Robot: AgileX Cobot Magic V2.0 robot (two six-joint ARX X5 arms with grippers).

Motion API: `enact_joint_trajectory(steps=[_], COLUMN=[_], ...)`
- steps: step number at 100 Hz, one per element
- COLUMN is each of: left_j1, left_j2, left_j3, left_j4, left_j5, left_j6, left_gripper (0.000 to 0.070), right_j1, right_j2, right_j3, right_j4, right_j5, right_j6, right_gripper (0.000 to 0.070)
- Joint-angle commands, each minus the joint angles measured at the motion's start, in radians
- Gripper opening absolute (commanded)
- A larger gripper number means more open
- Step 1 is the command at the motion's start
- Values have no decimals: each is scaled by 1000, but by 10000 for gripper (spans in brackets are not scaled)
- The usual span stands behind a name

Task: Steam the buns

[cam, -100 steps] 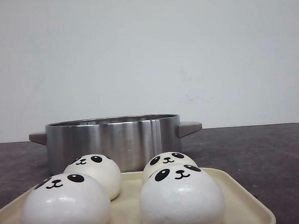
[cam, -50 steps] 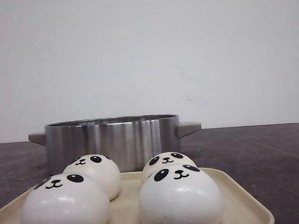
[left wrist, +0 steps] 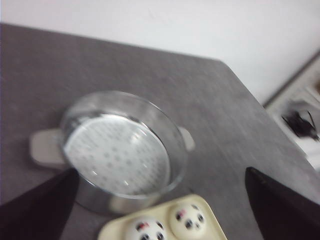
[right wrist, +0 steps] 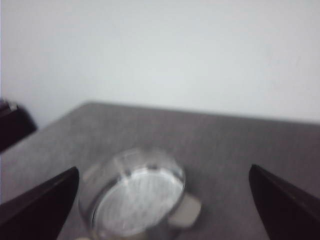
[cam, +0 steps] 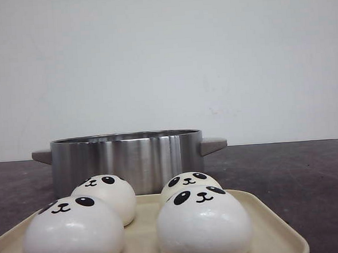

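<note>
Left gripper (left wrist: 160, 210) fingers spread wide, dark tips at either edge of the left wrist view, nothing between them; it hangs above the bench (left wrist: 225, 125). Directly beneath and just ahead of it sits the steel pot (left wrist: 122, 152), lid off, a perforated steamer plate (left wrist: 117, 157) showing inside, pale handles on two opposite sides. Nearer the gripper than the pot, the cream tray (left wrist: 210, 207) pokes into view with two of the buns (left wrist: 186, 220) visible, panda faces up; picture is blurred. Right gripper (right wrist: 162, 210) also spread wide and empty, tips at the frame edges, held high over the same pot, which lies below and ahead of it, blurred. From the front camera neither gripper is seen. There the four buns rest on the tray (cam: 272, 223) in two rows of two, the pair next to the pot partly hidden by the other pair. The two buns on each side look to touch or nearly touch; a gap separates left from right. The pot (cam: 128, 160) stands just beyond the tray on the dark bench (cam: 298, 170), a plain white wall (cam: 165, 58) behind.
</note>
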Motion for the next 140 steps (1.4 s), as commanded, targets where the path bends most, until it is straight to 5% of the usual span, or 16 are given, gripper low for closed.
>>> enact_joint_trajectory(steps=[1,16,25,47,60,109,131,140], left_j1=[-24,-63,-79,-115,-144,-190,-191,-191], left_j2=[4,5,5,2,-3,-3,-3,-3], left_j3=[20,20,20,20,20,20,20,20], left_j4=[0,-9,-19,-58,-75,-76,-77,-78], left_j5=[-1,-41,-53,-60,-60,-64,-64,-64], left_j6=[36,66,70,79,108,114,114,114], left_gripper=[677,677,677,677,677,677,677,677], right_j1=[73,319,439,526,526,531,527,524], right_j2=[63,237,362,658,796,1085,1138,1138], right_j3=[11,12,14,39,72,179,179,179], right_j4=[-45,-180,-209,-185,-185,-159,-170,-166], right_j5=[62,305,362,296,239,220,230,250], right_j6=[19,85,192,394,397,401,402,399], right_gripper=[700,700,700,700,602,589,303,0])
